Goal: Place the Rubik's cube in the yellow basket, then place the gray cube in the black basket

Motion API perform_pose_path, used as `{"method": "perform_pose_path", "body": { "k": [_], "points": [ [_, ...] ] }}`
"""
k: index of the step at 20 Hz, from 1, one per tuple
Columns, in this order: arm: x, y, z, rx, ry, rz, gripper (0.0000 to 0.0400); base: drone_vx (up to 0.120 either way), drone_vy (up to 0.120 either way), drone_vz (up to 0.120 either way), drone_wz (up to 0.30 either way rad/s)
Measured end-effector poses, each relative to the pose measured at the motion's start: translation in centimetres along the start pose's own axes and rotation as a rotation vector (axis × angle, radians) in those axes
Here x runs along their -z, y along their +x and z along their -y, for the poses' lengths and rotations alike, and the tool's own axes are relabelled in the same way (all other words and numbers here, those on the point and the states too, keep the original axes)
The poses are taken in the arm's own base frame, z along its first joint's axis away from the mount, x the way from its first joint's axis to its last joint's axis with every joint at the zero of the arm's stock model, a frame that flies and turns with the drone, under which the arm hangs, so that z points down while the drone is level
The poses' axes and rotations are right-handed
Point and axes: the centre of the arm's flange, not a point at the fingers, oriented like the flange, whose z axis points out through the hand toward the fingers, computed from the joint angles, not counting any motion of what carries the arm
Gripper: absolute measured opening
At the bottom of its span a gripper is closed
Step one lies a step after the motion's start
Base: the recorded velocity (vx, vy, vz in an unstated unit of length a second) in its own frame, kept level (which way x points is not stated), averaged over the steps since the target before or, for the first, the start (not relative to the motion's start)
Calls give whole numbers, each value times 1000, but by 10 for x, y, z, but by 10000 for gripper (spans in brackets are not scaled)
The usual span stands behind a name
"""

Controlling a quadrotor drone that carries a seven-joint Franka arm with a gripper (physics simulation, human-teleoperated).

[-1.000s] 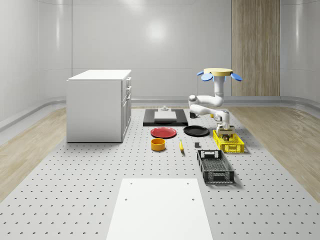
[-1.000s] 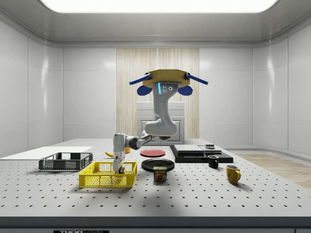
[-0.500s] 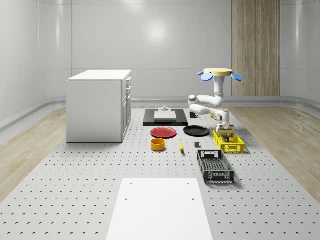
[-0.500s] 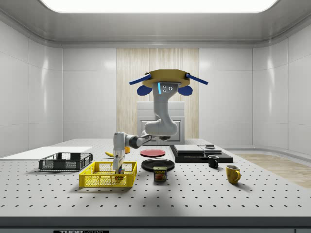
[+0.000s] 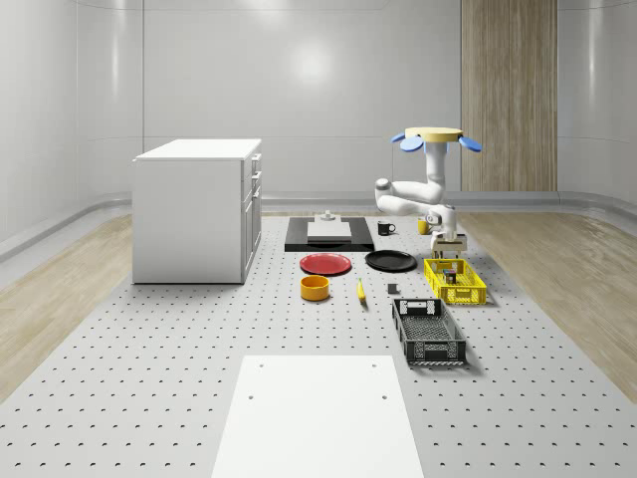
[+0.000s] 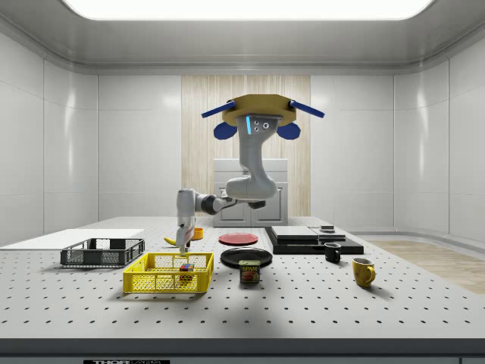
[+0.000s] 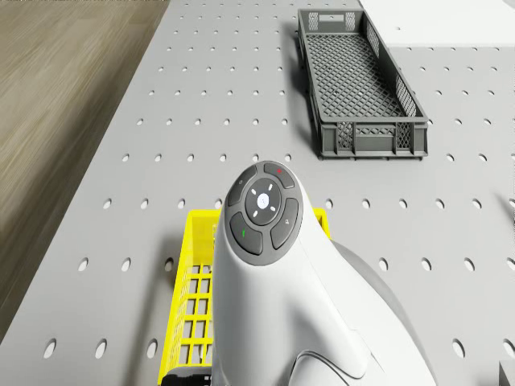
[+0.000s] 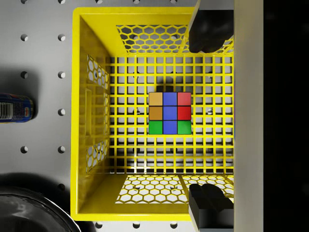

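The Rubik's cube lies flat on the floor of the yellow basket, apart from its walls. My gripper hangs open straight above the basket, with its fingers either side of the cube's line and nothing held. In the side view the gripper is just over the basket rim, and the cube shows through the mesh. The drone hovers high beyond the yellow basket. A small gray cube sits on the table left of that basket. The black basket stands nearer the camera.
A tin can and a black plate sit close beside the yellow basket. A red plate, an orange bowl and a white cabinet are further to the whole-scene view's left. Two mugs stand at the side view's right.
The gripper has let go of the Rubik's cube, which now rests in the yellow basket. The gripper has lifted out of the basket, and the drone has risen a little.
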Motion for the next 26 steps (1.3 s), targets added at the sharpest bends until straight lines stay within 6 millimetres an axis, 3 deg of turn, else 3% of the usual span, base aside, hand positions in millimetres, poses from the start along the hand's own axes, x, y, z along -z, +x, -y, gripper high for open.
{"method": "perform_pose_path", "body": {
  "k": [18, 26],
  "points": [
    [3, 0, 0, 0, 0, 0, 400, 0, -120, 0, 0],
    [3, 0, 0, 0, 0, 0, 400, 105, -120, 0, 0]
  ]
}}
